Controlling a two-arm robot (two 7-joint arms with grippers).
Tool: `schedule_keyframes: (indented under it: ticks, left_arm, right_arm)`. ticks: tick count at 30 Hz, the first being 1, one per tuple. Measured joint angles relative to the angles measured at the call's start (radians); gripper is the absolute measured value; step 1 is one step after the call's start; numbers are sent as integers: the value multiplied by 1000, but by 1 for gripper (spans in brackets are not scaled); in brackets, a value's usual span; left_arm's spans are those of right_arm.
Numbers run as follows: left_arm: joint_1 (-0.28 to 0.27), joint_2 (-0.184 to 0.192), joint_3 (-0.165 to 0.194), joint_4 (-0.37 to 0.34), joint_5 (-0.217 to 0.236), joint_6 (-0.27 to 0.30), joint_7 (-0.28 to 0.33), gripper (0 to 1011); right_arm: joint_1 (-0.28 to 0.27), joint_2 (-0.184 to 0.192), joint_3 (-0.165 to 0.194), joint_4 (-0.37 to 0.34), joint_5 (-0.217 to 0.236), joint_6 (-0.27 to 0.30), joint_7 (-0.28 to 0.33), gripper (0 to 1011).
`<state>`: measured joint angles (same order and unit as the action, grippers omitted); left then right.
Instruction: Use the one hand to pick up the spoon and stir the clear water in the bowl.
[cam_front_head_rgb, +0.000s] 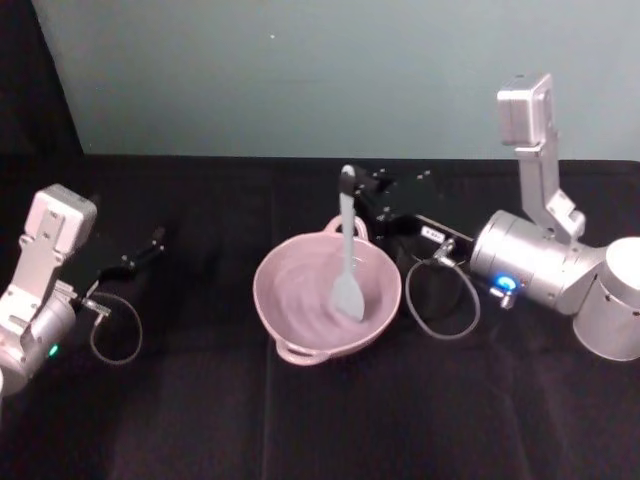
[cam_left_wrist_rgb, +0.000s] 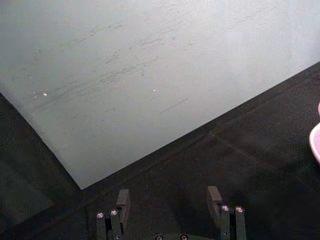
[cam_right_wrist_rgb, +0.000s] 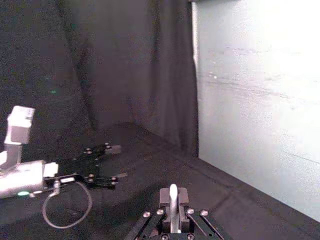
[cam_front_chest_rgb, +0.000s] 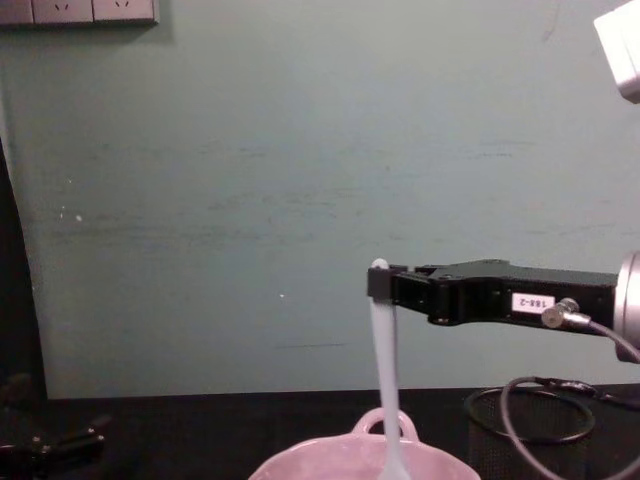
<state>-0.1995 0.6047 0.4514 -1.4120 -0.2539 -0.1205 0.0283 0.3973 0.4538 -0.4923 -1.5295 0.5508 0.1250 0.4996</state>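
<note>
Spoon (cam_front_head_rgb: 347, 240) hangs upright from the right gripper (cam_front_head_rgb: 352, 182), whose jaws are clamped on its handle tip. Its scoop sits straight below, inside the pink bowl (cam_front_head_rgb: 285, 290). A mesh cup (cam_front_chest_rgb: 485, 445) stands beneath that wrist. The left gripper (cam_left_wrist_rgb: 169, 197) rests far off, spread wide and empty.

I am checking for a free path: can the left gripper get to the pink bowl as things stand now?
Probably yes. Nothing stands on the table between the open left gripper and the bowl; the right gripper holds the spoon from the far side, out of that path.
</note>
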Motion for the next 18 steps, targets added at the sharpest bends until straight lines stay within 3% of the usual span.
schedule_keyframes:
  ticks: [10,18]
  left_arm:
    - [0,0,0,0,0,0,0,1011]
    - [0,0,0,0,0,0,0,1011]
  right_arm:
    - [30,-43,-47,21,-3,-6,27,98]
    - [115,-110,-89,136,-14,-20,60,98]
